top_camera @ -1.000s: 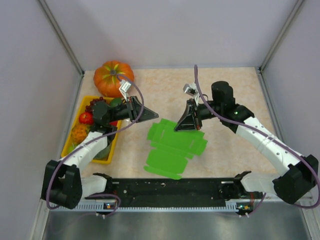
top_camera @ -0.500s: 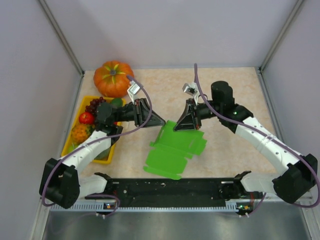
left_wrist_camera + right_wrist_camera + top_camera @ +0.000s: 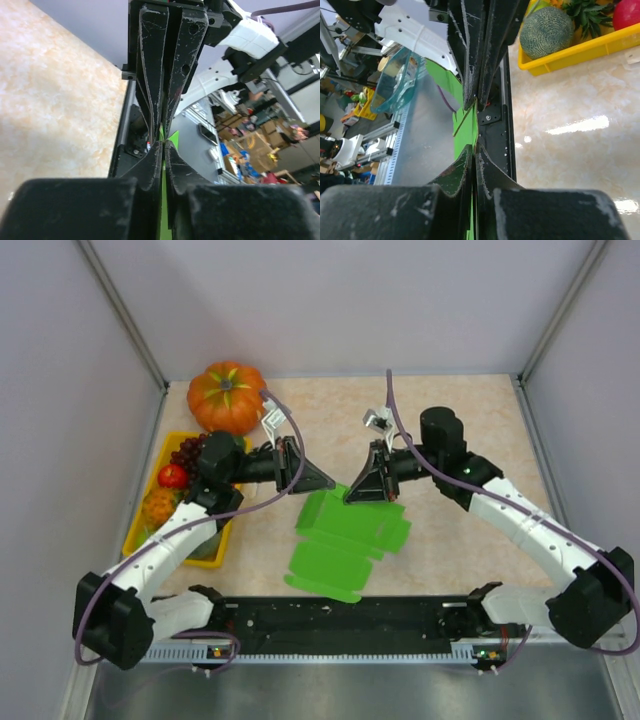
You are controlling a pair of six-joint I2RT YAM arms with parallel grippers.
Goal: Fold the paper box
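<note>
The paper box [image 3: 345,540] is a bright green die-cut sheet in the middle of the table, its far edge lifted off the surface. My left gripper [image 3: 328,483] is shut on that raised edge from the left. My right gripper [image 3: 352,497] is shut on the same edge from the right, tip to tip with the left one. In the left wrist view my left gripper [image 3: 161,150] pinches a thin green strip of the paper box [image 3: 173,137]. In the right wrist view my right gripper [image 3: 474,150] clamps the paper box [image 3: 465,125], seen edge-on.
An orange pumpkin [image 3: 228,395] stands at the back left. A yellow tray [image 3: 140,508] of toy fruit lies along the left wall, under my left arm. The black base rail [image 3: 340,625] runs along the near edge. Grey walls close in three sides.
My left gripper has moved right to the sheet's far edge and shut on it. The right gripper has kept its grip, and the sheet has shifted slightly left.
</note>
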